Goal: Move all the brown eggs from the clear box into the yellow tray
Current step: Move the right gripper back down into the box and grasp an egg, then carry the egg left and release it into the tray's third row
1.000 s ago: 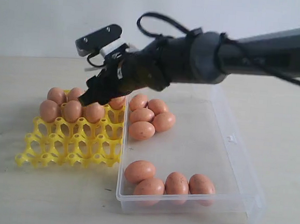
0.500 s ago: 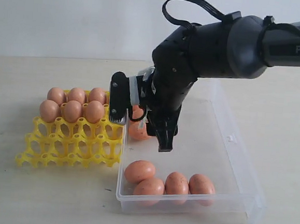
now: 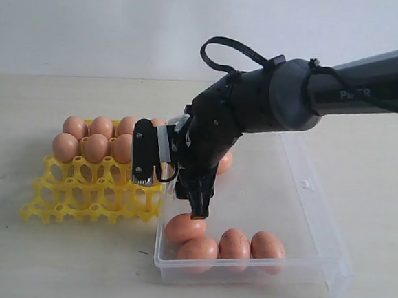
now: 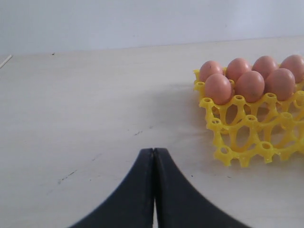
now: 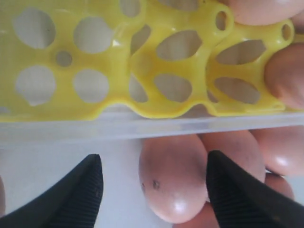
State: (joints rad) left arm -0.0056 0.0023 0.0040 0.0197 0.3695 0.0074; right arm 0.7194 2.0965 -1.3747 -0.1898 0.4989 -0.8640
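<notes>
seven eggs (image 4: 250, 85) are seated in the tray (image 3: 78, 191), upper left; at least four are left in the box (image 3: 271, 196), lower centre. right fingers (image 5: 247, 194) are spread wide over one; left fingers (image 4: 137, 199) are pressed together.

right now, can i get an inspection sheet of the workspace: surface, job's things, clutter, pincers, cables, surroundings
surface: pale table, a few faint dark marks
job's things: yellow tray holds seven eggs in its two far rows, other cups bare; clear box beside it has four more at its near wall and others partly hidden behind the arm
clutter: nothing seen
pincers: right pincer open, low in the box with one egg between its jaws, no grip seen; left pincer shut, holding nothing, over bare table beside the tray
cables: black cable loop on top of the right arm
surroundings: plain white wall
</notes>
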